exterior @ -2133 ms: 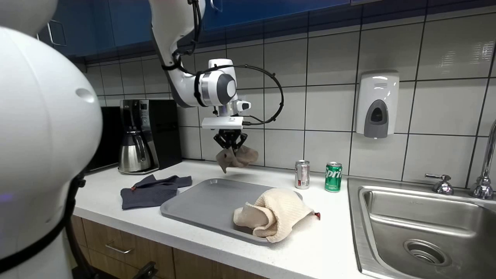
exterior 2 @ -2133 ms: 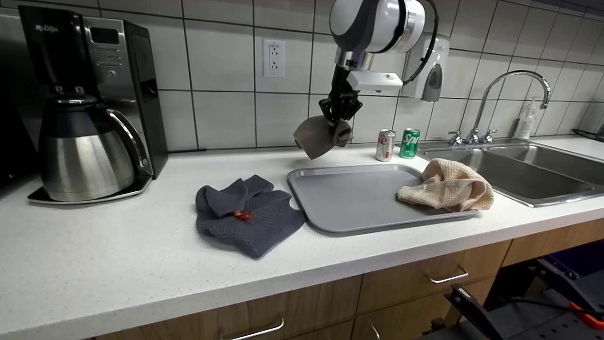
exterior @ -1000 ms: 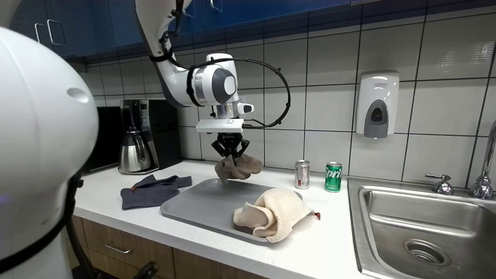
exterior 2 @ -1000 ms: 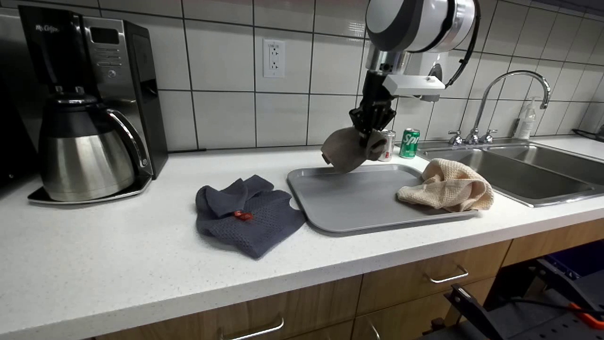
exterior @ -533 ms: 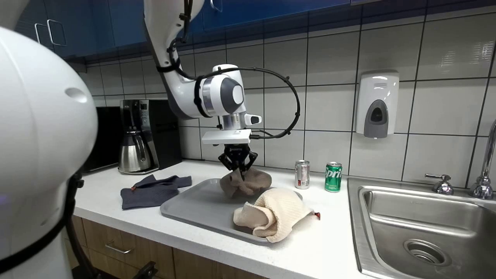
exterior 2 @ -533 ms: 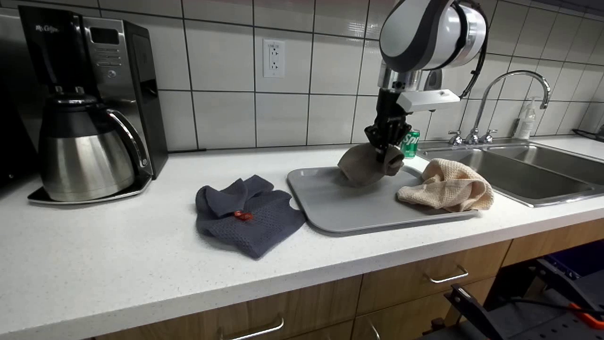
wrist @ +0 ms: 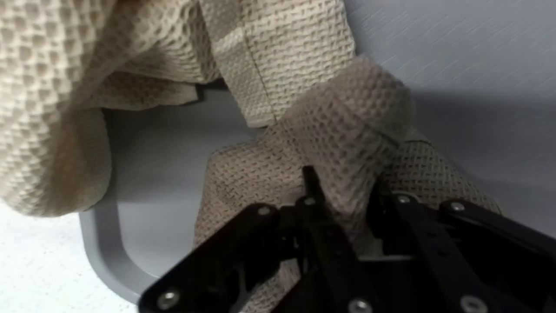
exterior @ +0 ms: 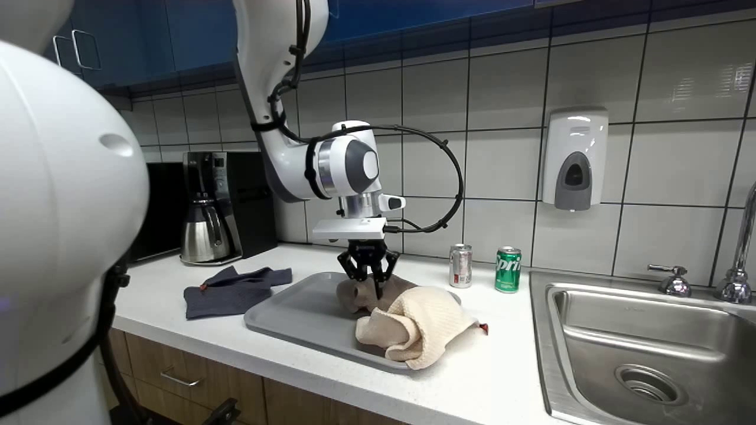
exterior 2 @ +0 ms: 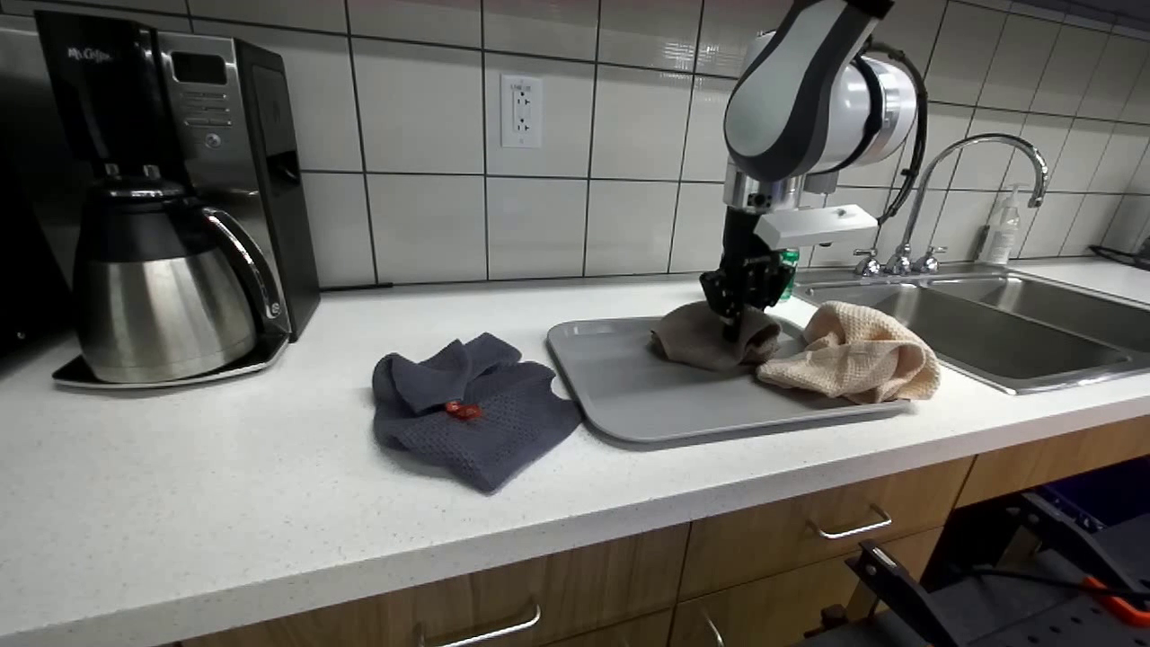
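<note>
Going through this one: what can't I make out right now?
Whether the gripper pinches the brown cloth: bunched folds obscure the contact, wrist view.
Green can: mostly behind the gripper, in an exterior view.
Sink: cut off by the right edge in both exterior views.
Anything under the beige cloth: hidden by its folds, all views.

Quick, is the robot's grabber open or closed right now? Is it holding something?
Gripper: partly open, its fingers apart with a fold of the brown cloth between them; whether they pinch it, I can't tell.
</note>
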`<state>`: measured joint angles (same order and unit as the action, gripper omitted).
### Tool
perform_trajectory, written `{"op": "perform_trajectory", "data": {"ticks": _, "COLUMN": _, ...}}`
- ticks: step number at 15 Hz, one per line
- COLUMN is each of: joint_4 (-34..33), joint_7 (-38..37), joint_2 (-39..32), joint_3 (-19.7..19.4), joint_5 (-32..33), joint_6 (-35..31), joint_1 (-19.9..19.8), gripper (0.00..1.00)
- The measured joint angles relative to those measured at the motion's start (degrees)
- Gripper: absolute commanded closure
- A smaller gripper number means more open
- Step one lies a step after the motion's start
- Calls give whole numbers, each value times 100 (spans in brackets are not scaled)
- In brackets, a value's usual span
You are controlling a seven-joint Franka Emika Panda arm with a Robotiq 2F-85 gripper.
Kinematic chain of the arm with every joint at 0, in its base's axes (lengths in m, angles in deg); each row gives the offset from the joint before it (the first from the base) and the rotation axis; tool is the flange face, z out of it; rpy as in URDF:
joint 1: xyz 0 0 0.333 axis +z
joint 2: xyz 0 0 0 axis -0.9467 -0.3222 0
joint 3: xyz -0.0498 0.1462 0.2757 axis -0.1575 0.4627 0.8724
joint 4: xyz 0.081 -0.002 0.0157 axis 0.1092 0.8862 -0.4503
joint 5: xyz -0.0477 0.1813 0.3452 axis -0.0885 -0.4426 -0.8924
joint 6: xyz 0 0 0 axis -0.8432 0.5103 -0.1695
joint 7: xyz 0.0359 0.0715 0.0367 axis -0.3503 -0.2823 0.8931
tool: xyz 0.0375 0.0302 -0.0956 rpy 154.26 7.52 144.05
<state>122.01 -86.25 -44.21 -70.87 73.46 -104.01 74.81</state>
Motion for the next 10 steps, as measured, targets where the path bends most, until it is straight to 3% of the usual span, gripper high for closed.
{"op": "perform_trajectory", "data": {"ticks": 5, "joint_4": -118, "joint_7": -62, "joint_2": -40, "joint_3": -5, "joint_5": 0, "joint_6": -1, "joint_1": 1, "gripper": 2}}
{"op": "perform_trajectory", "data": {"ticks": 10, "joint_4": -262, "joint_7": -62, "joint_2": 8, "joint_3": 14, "joint_5": -17, "joint_6": -1, "joint_1": 4, "gripper": 0}}
